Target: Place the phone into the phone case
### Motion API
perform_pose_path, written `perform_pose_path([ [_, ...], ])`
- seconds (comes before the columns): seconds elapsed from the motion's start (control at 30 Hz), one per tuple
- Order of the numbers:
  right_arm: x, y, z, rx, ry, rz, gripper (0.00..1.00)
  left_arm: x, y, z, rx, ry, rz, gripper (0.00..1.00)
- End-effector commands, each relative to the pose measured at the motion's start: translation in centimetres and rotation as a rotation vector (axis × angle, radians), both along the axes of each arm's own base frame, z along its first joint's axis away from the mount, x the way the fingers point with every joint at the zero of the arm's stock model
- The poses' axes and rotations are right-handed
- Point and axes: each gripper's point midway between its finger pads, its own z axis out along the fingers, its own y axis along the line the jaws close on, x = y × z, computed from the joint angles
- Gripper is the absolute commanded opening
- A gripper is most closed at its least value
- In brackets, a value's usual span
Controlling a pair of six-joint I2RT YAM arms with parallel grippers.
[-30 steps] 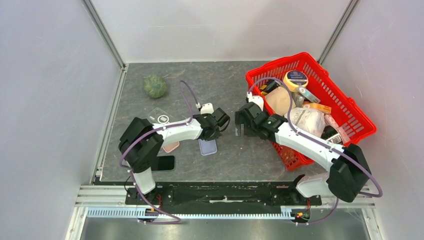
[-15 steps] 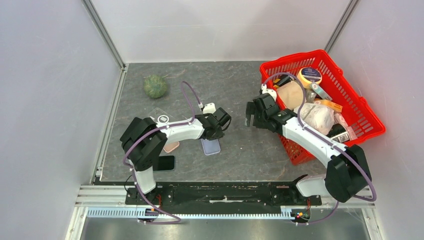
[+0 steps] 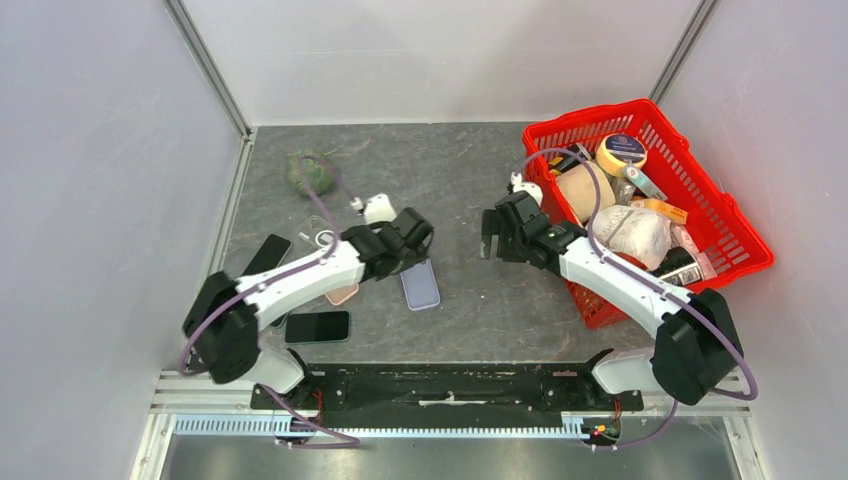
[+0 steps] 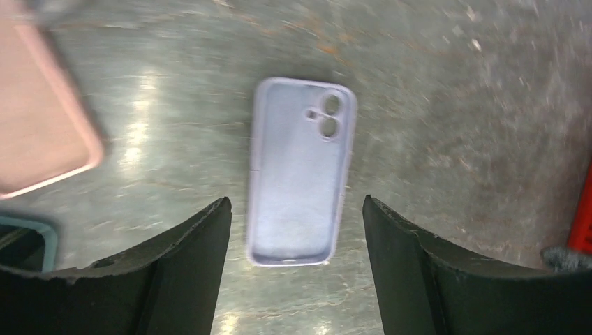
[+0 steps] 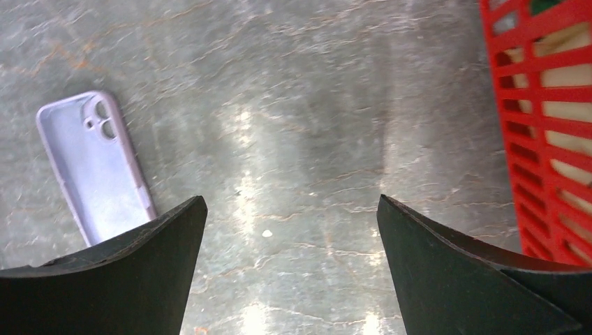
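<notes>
Right now my left gripper (image 3: 405,243) hangs with its jaws spread wide and nothing between them. It sits just over the far end of the lilac phone case (image 3: 420,286). Through the left wrist camera I see that case lying open side up on the tabletop, near the middle, its camera cut-out pointing away from me.

My right gripper (image 3: 487,238) is also wide open and empty. It hovers over bare table between the case and the red basket (image 3: 640,108), which is packed with goods in the far right corner.

The phone (image 3: 317,326), black and lying flat, is near the near edge toward the left, well apart from the case. A pink case (image 3: 342,294) peeks out from under my left arm between the two. A second dark phone (image 3: 265,255) lies closer to the left edge, and a green ball (image 3: 310,171) sits toward the far left corner.
</notes>
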Motion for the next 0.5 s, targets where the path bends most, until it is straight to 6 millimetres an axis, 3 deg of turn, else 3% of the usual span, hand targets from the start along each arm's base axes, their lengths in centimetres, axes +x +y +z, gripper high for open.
perform_pose_path([
  [0.0, 0.2, 3.3, 2.5, 0.045, -0.053, 0.059, 0.99, -1.6, 9.6, 0.6, 0.102, 0.02, 0.319, 0.76],
  [0.2, -0.4, 6.1, 2.7, 0.101, -0.047, 0.145, 0.99, -3.4, 17.8, -1.2, 0.07, 0.135, 0.576, 0.76],
  [0.33, -0.7, 6.4, 2.5, 0.108, -0.038, 0.165, 0.99, -6.6, 20.6, -2.3, 0.064, 0.187, 0.777, 0.8],
  [0.47, -1.0, 6.6, 2.3, 0.12, -0.031, 0.182, 0.99, -9.5, 21.6, -3.3, 0.062, 0.265, 0.918, 0.81],
])
